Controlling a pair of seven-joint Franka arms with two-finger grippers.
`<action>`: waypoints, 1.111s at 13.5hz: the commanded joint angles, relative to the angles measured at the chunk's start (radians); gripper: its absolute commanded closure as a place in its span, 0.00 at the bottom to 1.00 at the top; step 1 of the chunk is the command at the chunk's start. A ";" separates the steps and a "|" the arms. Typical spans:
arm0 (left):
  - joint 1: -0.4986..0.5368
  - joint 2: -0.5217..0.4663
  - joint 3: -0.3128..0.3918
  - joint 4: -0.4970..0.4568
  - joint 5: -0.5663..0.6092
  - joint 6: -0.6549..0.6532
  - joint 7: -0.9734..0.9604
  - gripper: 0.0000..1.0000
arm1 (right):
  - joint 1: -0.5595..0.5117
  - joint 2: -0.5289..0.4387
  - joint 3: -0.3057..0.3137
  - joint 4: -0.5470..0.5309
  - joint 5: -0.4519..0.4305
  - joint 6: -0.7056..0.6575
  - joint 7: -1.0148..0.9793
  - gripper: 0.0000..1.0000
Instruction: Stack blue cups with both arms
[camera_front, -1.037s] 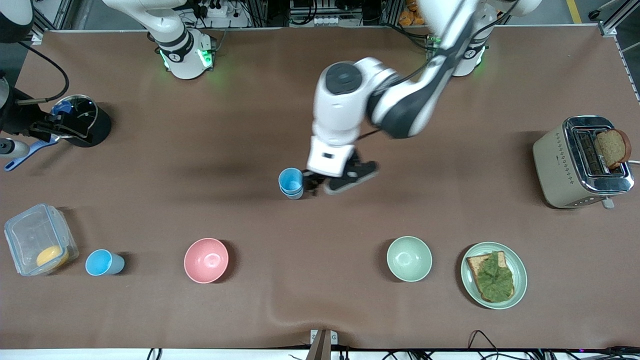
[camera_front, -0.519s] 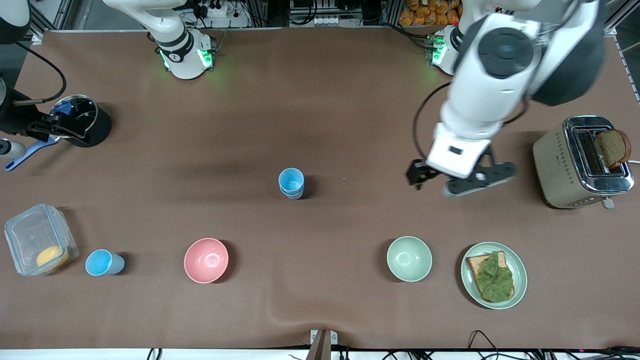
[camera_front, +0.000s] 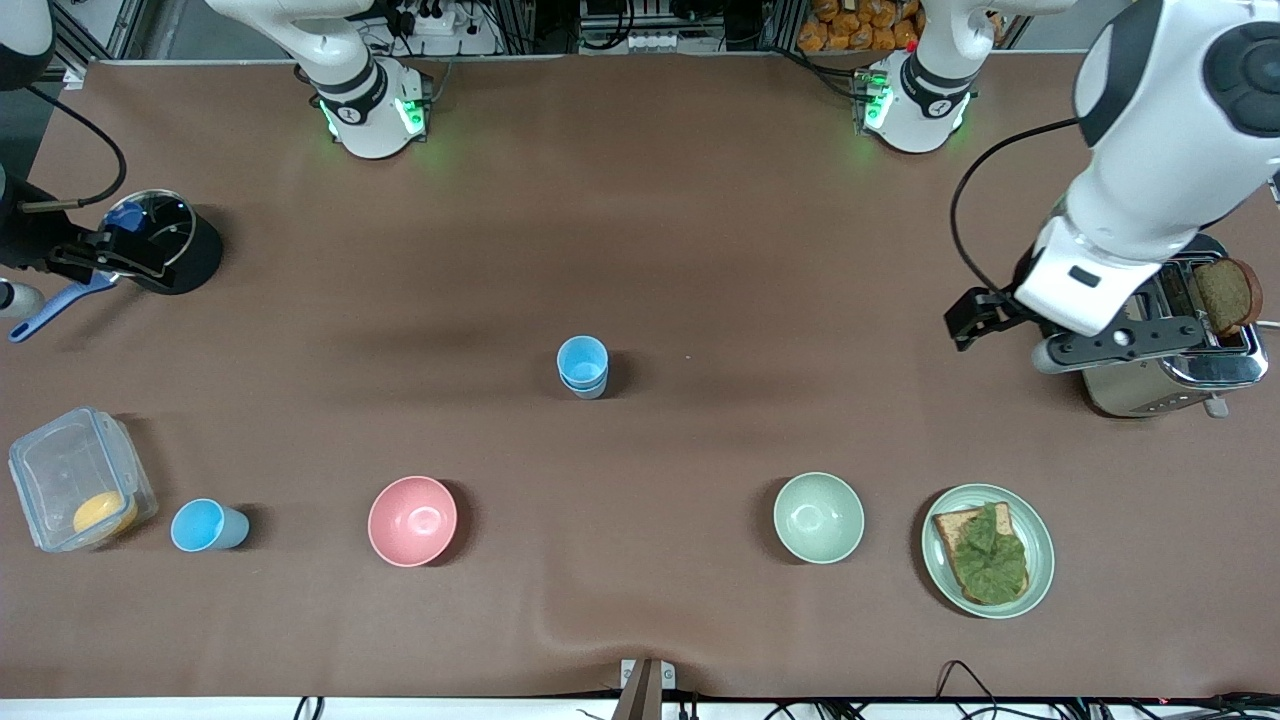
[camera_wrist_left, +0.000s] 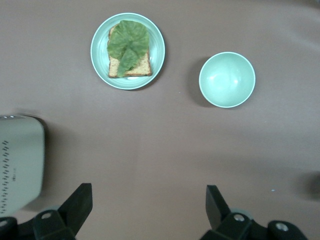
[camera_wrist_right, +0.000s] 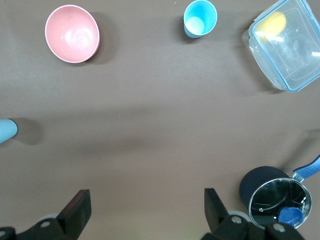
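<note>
Two blue cups (camera_front: 582, 366) stand nested in each other at the middle of the table; their edge shows in the right wrist view (camera_wrist_right: 6, 131). A third blue cup (camera_front: 207, 526) stands alone toward the right arm's end, between the pink bowl and a plastic box; it also shows in the right wrist view (camera_wrist_right: 200, 18). My left gripper (camera_front: 1115, 343) is up in the air beside the toaster, open and empty (camera_wrist_left: 149, 205). My right gripper (camera_front: 105, 262) hangs by the black pot, open and empty (camera_wrist_right: 146, 210).
A pink bowl (camera_front: 412, 520), a pale green bowl (camera_front: 818, 517) and a plate with toast and a leaf (camera_front: 987, 550) stand near the front camera. A toaster (camera_front: 1165, 325) stands at the left arm's end. A black pot (camera_front: 165, 240) and a clear box (camera_front: 80, 478) stand at the right arm's end.
My left gripper has left the nested cups at the middle and swung up and away to the toaster, open and empty. The right arm has hardly moved.
</note>
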 joint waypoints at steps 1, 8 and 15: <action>0.036 -0.045 -0.006 -0.021 -0.017 -0.034 0.078 0.00 | -0.031 0.009 0.020 0.004 -0.015 0.005 -0.005 0.00; 0.227 -0.069 -0.106 0.015 -0.041 -0.079 0.164 0.00 | -0.021 0.014 0.020 0.007 -0.015 0.008 0.001 0.00; 0.274 -0.099 -0.142 0.020 -0.063 -0.142 0.201 0.00 | -0.020 0.012 0.020 0.009 -0.015 0.005 0.006 0.00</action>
